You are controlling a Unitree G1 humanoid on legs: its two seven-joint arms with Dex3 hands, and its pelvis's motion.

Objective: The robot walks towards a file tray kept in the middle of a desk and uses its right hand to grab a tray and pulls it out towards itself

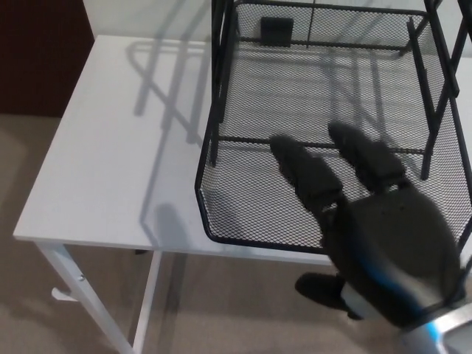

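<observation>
The robot's right hand, black with a silver wrist below it, fills the lower right of the head view. Its 2 thick fingers are stretched forward and spread apart, reaching over the front rim and above the mesh floor of the tray. The thumb sticks out to the left below the palm, under the level of the tray's front edge. Whether the fingers touch the mesh cannot be told from this angle; they are not curled around any wire, so the hand holds nothing.

The tray is a black wire-mesh basket with a low rim. It sits slid partly out of a black file tray frame, whose upright bars stand on either side and whose crossbar runs across behind the fingertips in the view. The tray's front edge reaches close to the near edge of the white desk. A small black block sits at the far end of the mesh.

The frame's shadow falls to the left across the bare desk top. A white desk leg slants down at the lower left over beige carpet. A dark red-brown panel fills the upper left corner.
</observation>
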